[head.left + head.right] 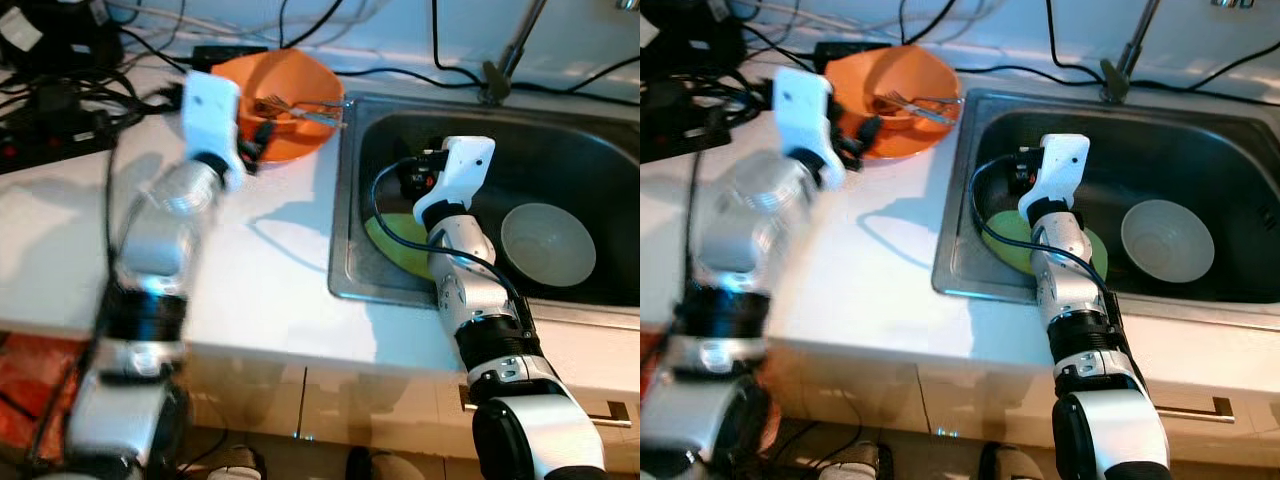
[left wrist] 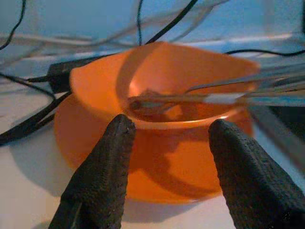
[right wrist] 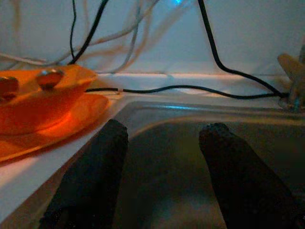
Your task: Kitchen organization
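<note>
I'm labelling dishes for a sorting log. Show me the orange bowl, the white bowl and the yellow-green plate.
orange bowl (image 1: 300,85): left eye view, on its inner wall above the cutlery.
white bowl (image 1: 547,243): left eye view, on the middle of its hollow, in the sink.
yellow-green plate (image 1: 1006,239): right eye view, on its visible left part, beside the right arm.

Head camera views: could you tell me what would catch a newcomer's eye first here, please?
The orange bowl on the white counter, with cutlery in it, stands out; the left gripper is open just in front of it. The right gripper, open, hangs over the steel sink, which holds a white bowl and a yellow-green dish.
</note>
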{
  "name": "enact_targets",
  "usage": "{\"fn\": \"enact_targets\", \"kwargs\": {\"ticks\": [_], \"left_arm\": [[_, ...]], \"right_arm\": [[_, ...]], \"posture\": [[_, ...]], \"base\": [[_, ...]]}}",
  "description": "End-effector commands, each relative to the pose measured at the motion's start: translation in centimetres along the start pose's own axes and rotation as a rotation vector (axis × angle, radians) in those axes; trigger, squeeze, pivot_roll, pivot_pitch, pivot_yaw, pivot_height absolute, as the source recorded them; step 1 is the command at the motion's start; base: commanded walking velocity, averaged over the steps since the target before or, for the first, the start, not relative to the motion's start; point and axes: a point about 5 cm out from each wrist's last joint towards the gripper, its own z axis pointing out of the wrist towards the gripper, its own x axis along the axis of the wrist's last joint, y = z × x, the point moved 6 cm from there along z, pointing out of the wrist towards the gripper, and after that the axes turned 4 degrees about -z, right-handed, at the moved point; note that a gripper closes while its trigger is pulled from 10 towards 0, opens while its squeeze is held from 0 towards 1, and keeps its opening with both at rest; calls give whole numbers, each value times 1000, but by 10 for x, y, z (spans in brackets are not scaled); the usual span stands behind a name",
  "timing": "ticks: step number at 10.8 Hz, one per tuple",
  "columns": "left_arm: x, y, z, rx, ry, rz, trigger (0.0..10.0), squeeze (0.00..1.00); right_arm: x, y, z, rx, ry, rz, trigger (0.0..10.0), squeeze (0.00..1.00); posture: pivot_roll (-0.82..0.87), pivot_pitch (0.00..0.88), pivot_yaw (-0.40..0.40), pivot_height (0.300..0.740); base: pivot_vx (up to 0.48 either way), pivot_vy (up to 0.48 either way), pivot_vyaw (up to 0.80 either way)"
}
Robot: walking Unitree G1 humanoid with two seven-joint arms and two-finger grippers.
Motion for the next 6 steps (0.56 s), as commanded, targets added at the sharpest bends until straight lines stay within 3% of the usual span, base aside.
{"fn": "enact_targets", "kwargs": {"ticks": [1,3,6], "left_arm": [[-5,-4,3,0,-48,-13,10000,0],[-11,-9,8,3,-124,-24,10000,0],[-15,-11,17,11,-151,-52,10000,0]], "right_arm": [[-3,0,-1,-3,-9,3,10000,0],[-3,1,0,-9,-10,4,10000,0],[-3,0,0,-10,-10,6,10000,0]], "posture": [[113,122,-6,740],[113,117,0,740],[111,106,5,740]], "base": [[0,0,0],[0,0,0],[0,0,0]]}}
